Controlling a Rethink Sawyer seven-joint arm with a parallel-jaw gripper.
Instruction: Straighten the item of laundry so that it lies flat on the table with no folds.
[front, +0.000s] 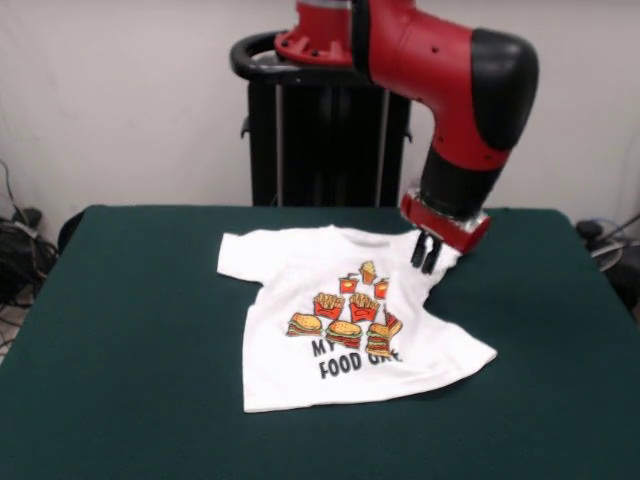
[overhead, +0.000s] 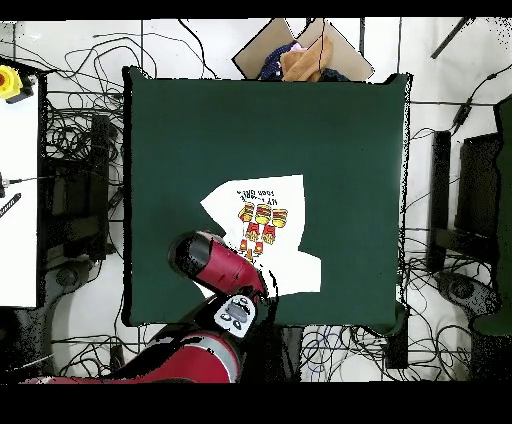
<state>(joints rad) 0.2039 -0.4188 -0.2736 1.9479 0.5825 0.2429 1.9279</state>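
The item of laundry (front: 340, 320), a white T-shirt with burgers, fries and black text, lies near the middle of the dark green table (front: 120, 330). Its right side is folded inward, covering part of the text, and a crease runs down from the right sleeve. My gripper (front: 427, 258) is at that right sleeve, its two black fingers close together and pinching the fabric there. The left sleeve lies spread out. In the overhead view the item of laundry (overhead: 268, 222) shows on the table (overhead: 200, 120), while the red arm (overhead: 215, 262) covers its lower left part and hides the gripper.
A cardboard box with clothes (overhead: 300, 55) sits beyond the table's far edge in the overhead view. Cables cover the floor all round. A white bench with a yellow object (overhead: 8, 80) stands at the left.
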